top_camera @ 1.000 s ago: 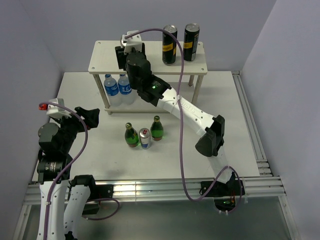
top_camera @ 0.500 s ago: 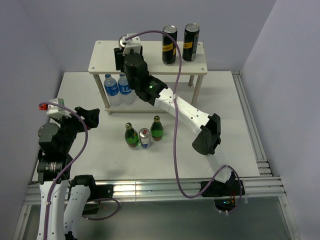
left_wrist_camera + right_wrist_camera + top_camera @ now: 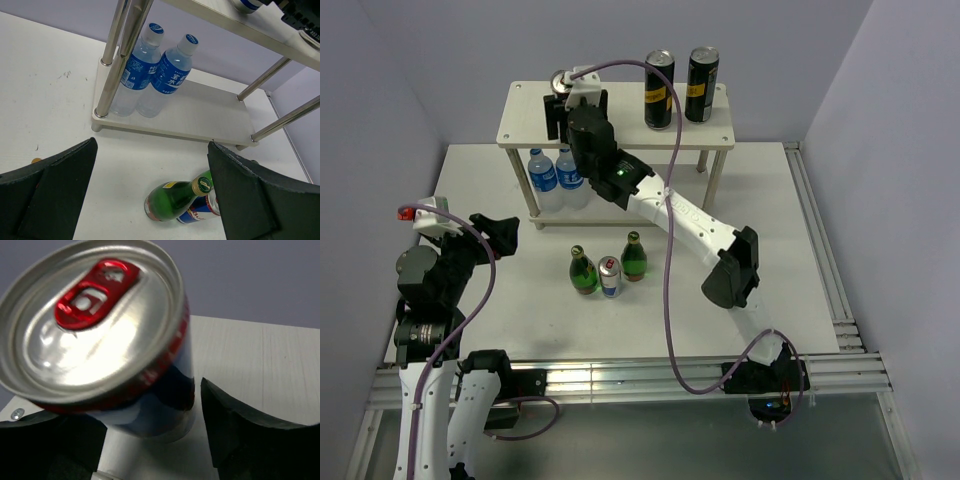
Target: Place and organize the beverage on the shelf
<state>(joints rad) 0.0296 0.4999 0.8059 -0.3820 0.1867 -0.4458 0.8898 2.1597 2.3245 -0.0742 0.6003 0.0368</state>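
STEP: seating silver-and-blue can [image 3: 100, 325] on shelf [image 3: 525, 120] top board, left end | right claw [image 3: 145, 437] straddles it, clamped or slack cannot tell | left claw [image 3: 152, 192] apart, idle | NEXT: release, back straight out without tipping.

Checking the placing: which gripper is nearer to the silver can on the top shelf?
Right. Right gripper flanks the silver can on the shelf; left gripper hangs over the table's left side.

The left arm [image 3: 430, 290] sits folded at the lower left of the overhead view. The left gripper [image 3: 152, 145] has its fingers spread wide. The right arm [image 3: 690, 225] stretches diagonally from lower right to upper centre-left. The right gripper [image 3: 563, 95] has its fingers [image 3: 240, 430] fairly wide apart, but whether they clamp is unclear.
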